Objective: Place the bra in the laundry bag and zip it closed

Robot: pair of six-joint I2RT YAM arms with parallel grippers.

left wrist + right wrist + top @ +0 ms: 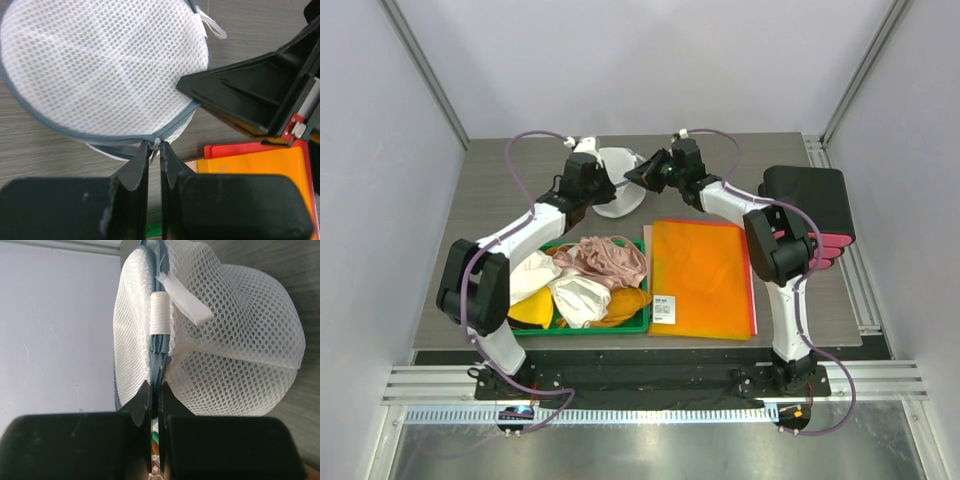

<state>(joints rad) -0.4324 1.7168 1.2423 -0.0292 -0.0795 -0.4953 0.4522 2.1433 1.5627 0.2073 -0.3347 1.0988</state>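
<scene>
2 grippers, 1 laundry bag (617, 190), far mid-table. Left gripper (155, 150) closed on its zipper pull (156, 144); right gripper (155, 392) pinching the rim. Bra: I see none. Risk, I judge: pull slips free if mesh bunches.

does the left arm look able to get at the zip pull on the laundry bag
Probably yes. The left end effector sits at the laundry bag rim, its tips closed around what looks like the zip pull. The right end effector pinches the rim elsewhere, not in the way.
</scene>
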